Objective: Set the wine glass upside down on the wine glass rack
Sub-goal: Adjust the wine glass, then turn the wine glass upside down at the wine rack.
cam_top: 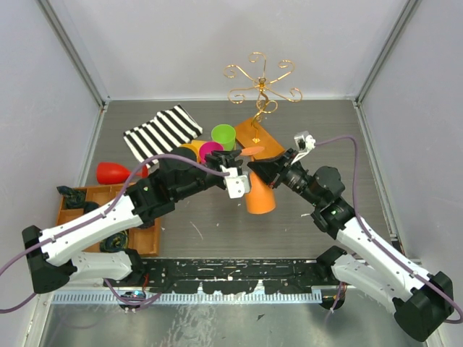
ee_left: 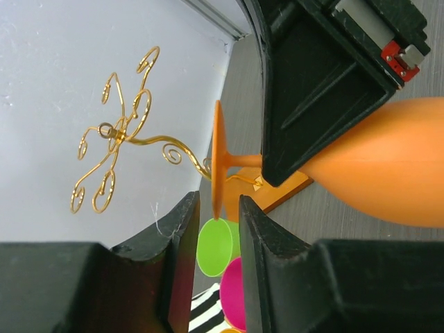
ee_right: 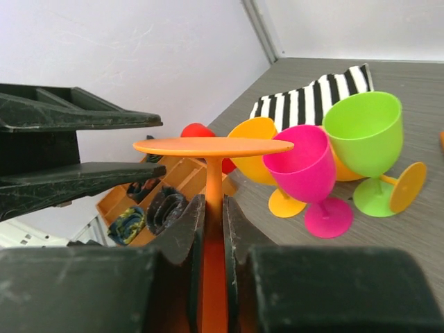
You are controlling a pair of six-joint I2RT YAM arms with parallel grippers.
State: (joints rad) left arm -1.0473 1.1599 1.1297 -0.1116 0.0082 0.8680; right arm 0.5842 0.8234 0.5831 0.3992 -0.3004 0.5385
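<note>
The right gripper (ee_right: 214, 208) pinches the stem of the orange wine glass (cam_top: 260, 196), which is held inverted: flat foot uppermost, bowl down, long axis vertical. The left gripper (ee_left: 219, 208) is spread, with its 2 fingers on either side of the foot's rim and not clamping it. The wine glass rack (cam_top: 261, 85) stands beyond the glass toward the back wall. It is thin gold wire with 6 curled arms on a wooden base. The glass looks like smooth, matte plastic.

Left arm (cam_top: 94, 224) and right arm (cam_top: 369, 246) stretched inward, left hand (ee_left: 215, 208) parted, right hand (ee_right: 214, 208) pinched nearly shut
</note>
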